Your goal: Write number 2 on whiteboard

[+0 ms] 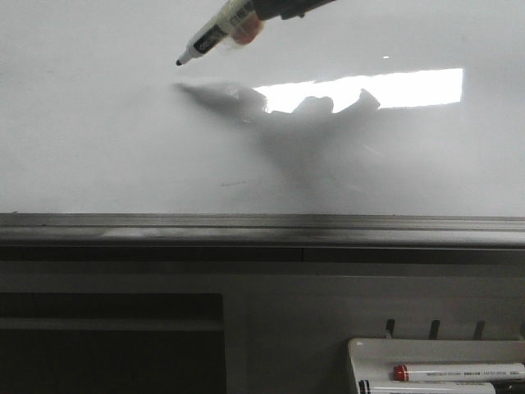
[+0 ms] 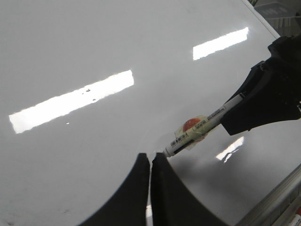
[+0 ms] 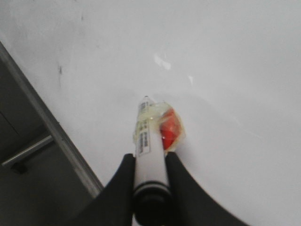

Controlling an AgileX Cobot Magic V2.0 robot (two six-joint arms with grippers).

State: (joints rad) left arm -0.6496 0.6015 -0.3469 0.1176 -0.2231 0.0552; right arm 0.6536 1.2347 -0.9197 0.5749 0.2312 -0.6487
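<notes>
Front view shows the right gripper (image 3: pixel 149 165) clenched on a white marker (image 1: pixel 220 31) with an orange blob taped to its barrel, its long axis slanting down-left so the black tip points at the glossy whiteboard (image 1: pixel 98 139), just off its surface. No number 2 is visible on the board. Left gripper (image 2: pixel 150 165) is pressed closed, holding nothing.
</notes>
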